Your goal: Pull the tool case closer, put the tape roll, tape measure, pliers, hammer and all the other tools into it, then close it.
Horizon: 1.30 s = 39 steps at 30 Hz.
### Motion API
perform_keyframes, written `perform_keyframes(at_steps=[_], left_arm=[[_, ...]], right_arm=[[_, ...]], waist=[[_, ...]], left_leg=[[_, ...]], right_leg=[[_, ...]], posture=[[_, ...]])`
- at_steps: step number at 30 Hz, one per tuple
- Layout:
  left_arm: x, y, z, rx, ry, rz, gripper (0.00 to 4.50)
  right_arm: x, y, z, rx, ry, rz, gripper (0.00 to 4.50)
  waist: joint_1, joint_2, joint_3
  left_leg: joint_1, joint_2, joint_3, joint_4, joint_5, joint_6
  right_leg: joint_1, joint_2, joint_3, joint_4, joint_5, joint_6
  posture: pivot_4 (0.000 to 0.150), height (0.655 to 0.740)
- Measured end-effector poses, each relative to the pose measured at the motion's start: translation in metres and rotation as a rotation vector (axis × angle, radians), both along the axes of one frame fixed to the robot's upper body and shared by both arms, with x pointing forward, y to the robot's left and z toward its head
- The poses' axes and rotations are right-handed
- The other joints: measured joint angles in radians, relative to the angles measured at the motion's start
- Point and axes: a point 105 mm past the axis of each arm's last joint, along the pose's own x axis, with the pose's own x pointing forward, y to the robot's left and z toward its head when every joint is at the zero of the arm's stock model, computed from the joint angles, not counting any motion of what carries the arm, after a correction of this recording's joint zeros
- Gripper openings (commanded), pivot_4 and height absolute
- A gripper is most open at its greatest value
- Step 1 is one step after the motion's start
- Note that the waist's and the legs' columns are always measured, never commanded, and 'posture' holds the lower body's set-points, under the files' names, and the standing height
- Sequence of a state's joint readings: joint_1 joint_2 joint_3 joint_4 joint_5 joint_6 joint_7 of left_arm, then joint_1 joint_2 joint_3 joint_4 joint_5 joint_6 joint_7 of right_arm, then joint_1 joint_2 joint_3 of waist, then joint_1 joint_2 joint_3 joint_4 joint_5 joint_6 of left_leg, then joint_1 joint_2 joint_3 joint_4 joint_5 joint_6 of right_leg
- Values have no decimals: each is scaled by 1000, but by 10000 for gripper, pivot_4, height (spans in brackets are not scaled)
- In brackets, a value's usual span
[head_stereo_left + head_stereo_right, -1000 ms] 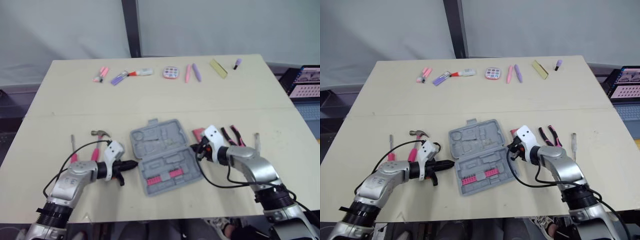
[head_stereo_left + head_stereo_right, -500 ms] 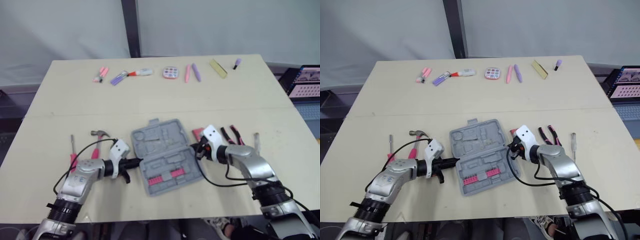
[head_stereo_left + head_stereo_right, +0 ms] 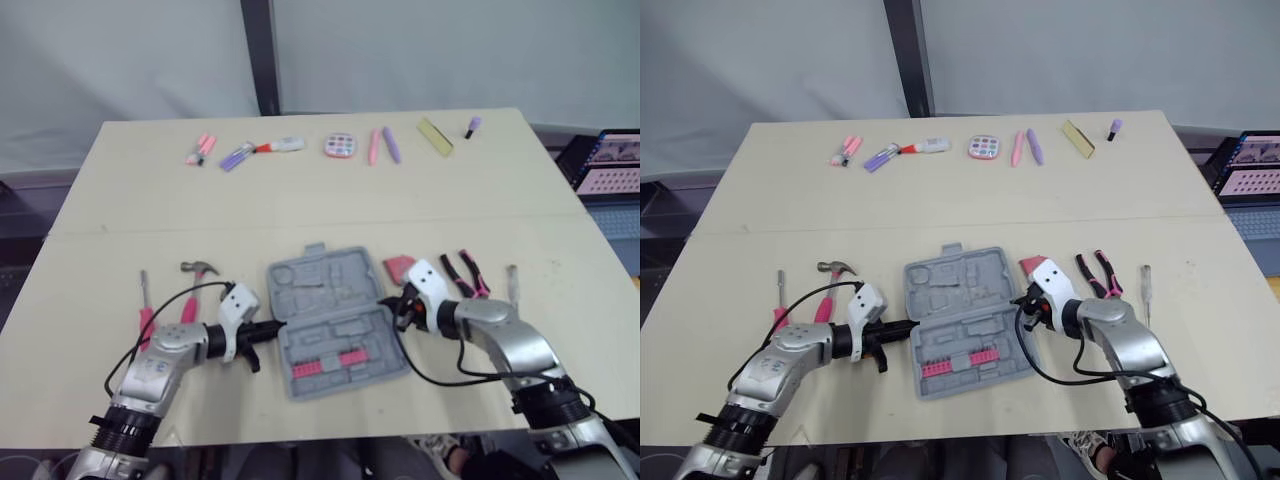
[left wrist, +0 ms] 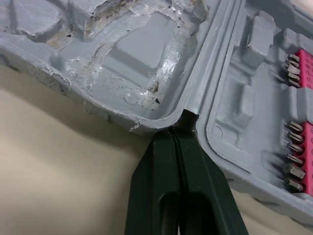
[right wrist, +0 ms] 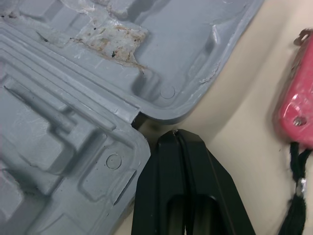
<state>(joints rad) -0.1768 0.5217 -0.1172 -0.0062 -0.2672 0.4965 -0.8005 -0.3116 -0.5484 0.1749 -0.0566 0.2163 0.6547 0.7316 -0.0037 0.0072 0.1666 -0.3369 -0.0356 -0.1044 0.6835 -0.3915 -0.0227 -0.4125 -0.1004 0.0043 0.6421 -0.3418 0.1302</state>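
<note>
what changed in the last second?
Left gripper moved in; its shut tips now meet the tool case at its left hinge end. Right gripper stays shut at the right hinge end. Case slid slightly toward the robot and turned a bit. Hammer and pliers unmoved.

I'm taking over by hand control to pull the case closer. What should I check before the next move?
1. Tool case lies open on the table: ok.
2. Left gripper shut, tips in the hinge notch: ok.
3. Right gripper shut at the opposite hinge end, contact: cannot tell.
4. Tape measure apart from the case: ok.
5. Hammer and pliers inside the case: not ok, both on the table.
</note>
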Motion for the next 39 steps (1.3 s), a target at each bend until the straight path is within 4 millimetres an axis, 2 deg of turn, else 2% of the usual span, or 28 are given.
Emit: perform_keyframes(at_steps=[14, 22, 39], left_arm=[[-24, -2, -4, 23, 50, -42, 0], [-38, -5, -7, 24, 98, -64, 0], [-60, -7, -12, 27, 151, -84, 0]], right_arm=[[-48, -6, 2, 18, 61, 10, 503], [-76, -8, -4, 15, 119, -8, 503], [-97, -9, -8, 18, 167, -36, 503]], waist=[[3, 0, 0], [4, 0, 0], [4, 0, 0]], left_leg=[[0, 1, 0, -1, 0, 0], [0, 1, 0, -1, 0, 0], [0, 1, 0, -1, 0, 0]], right_leg=[[0, 0, 1, -1, 0, 0], [1, -1, 1, -2, 0, 0], [2, 0, 1, -4, 0, 0]], posture=[[1500, 7400], [1500, 7400], [1500, 7400]])
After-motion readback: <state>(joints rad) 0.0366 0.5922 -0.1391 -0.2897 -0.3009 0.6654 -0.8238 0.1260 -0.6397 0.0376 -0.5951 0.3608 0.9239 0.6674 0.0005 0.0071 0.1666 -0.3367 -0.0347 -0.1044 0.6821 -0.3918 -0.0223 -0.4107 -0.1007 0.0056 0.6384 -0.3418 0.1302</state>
